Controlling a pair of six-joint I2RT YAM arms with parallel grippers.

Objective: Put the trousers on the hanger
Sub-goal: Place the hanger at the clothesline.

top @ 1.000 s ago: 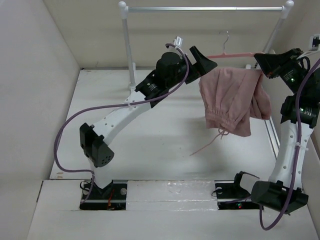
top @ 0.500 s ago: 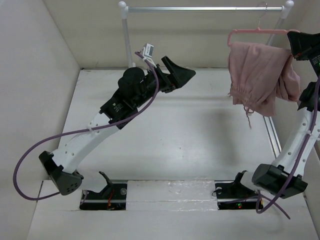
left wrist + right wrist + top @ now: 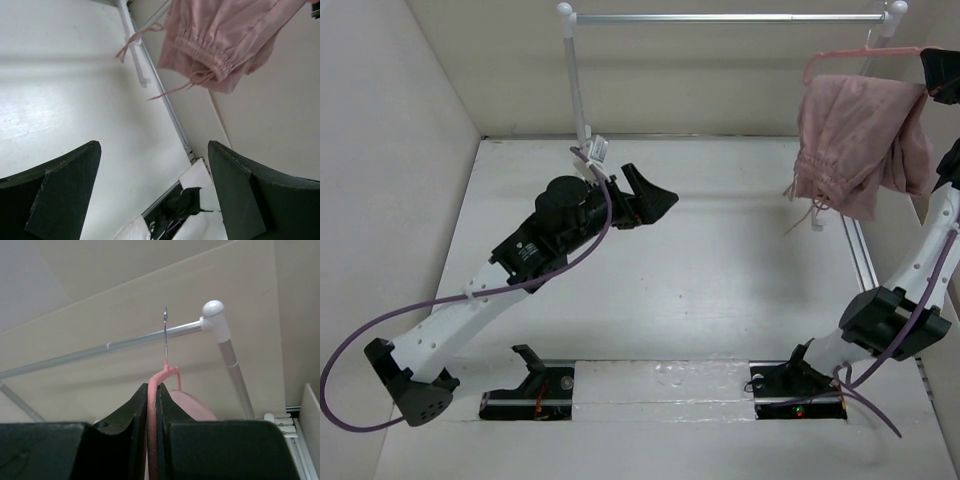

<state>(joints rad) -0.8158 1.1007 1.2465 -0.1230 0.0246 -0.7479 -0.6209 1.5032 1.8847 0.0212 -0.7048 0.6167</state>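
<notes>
The dusty-pink trousers [image 3: 860, 140] hang folded over the thin pink hanger [image 3: 850, 55], high at the back right. A drawstring dangles below them. My right gripper [image 3: 932, 72] is shut on the hanger's pink arm [image 3: 152, 405], which is pinched between its fingers at the hanger's right end, away from the metal hook [image 3: 165, 335]. The hook stands upright close to the rail [image 3: 125, 342]; I cannot tell whether they touch. A bit of the trousers [image 3: 192, 407] shows behind the fingers. My left gripper [image 3: 655, 195] hovers open and empty over mid-table. In its wrist view, the left gripper [image 3: 152, 147] sees the trousers [image 3: 225, 40] far off.
The white-and-metal garment rail [image 3: 720, 17] spans the back, with a post at the left [image 3: 575, 80] and a slanted post at the right [image 3: 235, 370]. Walls close in on the left and right. A metal track [image 3: 860, 260] runs along the table's right side.
My right arm has lifted the hanger and trousers up and to the right, toward the rail's right end. My left arm has drawn back and down to the left, still open.
</notes>
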